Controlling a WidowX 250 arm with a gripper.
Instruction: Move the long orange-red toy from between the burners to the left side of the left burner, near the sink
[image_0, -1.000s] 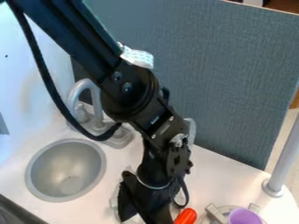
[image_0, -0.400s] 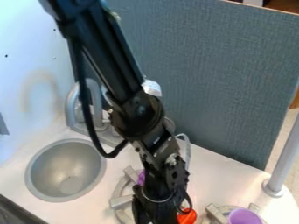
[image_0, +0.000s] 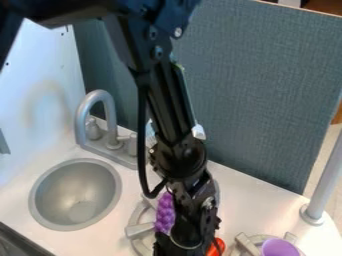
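Observation:
My gripper (image_0: 175, 249) hangs at the bottom edge of the view, low over the counter, and its fingertips are cut off by that edge. Just left of the wrist, a bunch of purple grapes (image_0: 164, 214) lies on the left grey stove burner (image_0: 138, 230). Behind the gripper's right side an orange-red object (image_0: 218, 247) shows in part. A purple cup (image_0: 279, 247) stands at the lower right, on the right burner (image_0: 248, 245).
A round grey sink basin (image_0: 75, 195) is at the left, with a curved faucet (image_0: 97, 120) behind it. A blue-grey panel (image_0: 260, 90) rises along the back. A grey post (image_0: 324, 180) stands at the right edge.
The arm's upper part has swung right and the wrist has shifted slightly right and down. The grapes and left burner are more exposed, while the orange-red object is more covered.

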